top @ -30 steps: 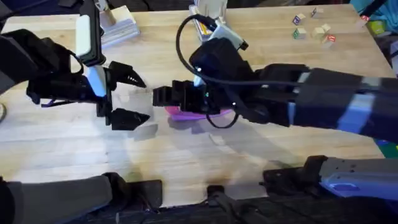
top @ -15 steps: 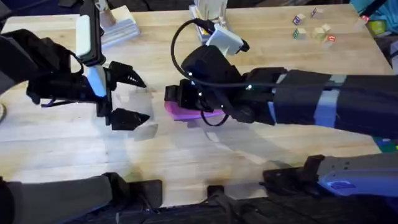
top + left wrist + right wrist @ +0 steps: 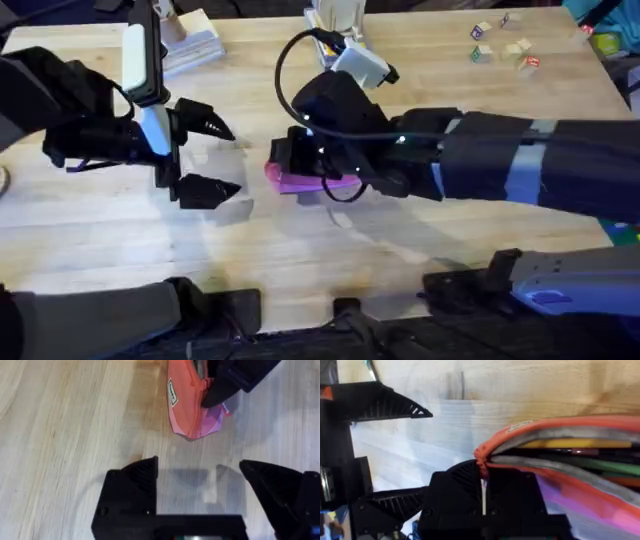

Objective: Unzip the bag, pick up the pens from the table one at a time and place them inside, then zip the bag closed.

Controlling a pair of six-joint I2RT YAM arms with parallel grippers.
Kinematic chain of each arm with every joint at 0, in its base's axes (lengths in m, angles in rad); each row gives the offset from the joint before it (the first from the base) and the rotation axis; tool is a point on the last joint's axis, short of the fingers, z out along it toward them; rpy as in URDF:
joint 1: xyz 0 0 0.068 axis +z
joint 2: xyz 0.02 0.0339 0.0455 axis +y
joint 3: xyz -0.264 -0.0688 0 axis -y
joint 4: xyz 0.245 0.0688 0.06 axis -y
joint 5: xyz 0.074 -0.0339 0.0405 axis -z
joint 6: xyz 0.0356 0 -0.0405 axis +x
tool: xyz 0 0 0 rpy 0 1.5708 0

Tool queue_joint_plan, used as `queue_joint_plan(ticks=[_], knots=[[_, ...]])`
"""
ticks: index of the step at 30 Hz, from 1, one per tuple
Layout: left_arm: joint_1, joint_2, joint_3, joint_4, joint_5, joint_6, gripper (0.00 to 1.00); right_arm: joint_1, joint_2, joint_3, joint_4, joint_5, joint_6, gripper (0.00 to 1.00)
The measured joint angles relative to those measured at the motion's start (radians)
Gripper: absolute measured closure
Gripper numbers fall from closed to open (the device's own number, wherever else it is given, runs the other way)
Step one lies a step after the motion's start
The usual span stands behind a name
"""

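Wooden table [image 3: 420, 225], pink bag [image 3: 300, 181] lying crosswise

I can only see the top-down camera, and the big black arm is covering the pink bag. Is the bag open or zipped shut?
Observer: Open. In the right wrist view the bag gapes along its zipper edge.
Operator: Is anything inside it?
Observer: Yes. A yellow pen lies inside, with a green pen next to it.
Operator: Is the end effector on the other arm holding something?
Observer: No. The left wrist view shows the left end effector open, with just bare table between its fingers, a little short of the bag's end.
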Motion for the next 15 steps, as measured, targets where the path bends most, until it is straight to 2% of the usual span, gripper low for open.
queue_joint_plan(ticks=[6, 15], knots=[[0.0, 0.0, 0.0, -0.001, 0.0, 0.0, 0.007, -0.002, -0.005, 0.0, 0.001, -0.052, 0.0, 0.971], [0.0, 0.0, 0.0, -0.001, 0.014, 0.0, 0.007, -0.009, -0.091, 0.0, -0.017, -0.087, 0.001, 0.971]])
